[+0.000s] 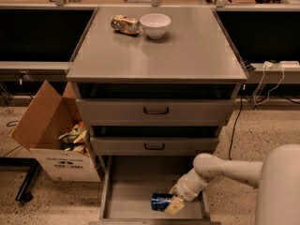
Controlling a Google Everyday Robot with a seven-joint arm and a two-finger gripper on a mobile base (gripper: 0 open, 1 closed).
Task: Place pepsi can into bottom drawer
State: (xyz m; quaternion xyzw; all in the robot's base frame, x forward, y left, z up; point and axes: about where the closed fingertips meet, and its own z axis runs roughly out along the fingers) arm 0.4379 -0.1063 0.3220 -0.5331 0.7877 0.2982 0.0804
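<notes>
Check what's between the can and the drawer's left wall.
Only bare drawer floor, per the camera view. The gripper is at the can's right end, inside the drawer.

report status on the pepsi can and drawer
gripper down inside bottom drawer, at right end of pepsi can. can on its side, low near the drawer front. nothing seen in the way.

Gripper sits low, bottom centre-right. Two shut drawer fronts with black handles right above it. Far above, on the tabletop: white bowl, snack packet just beside it. Open cardboard box holding wrappers, well left of gripper.
</notes>
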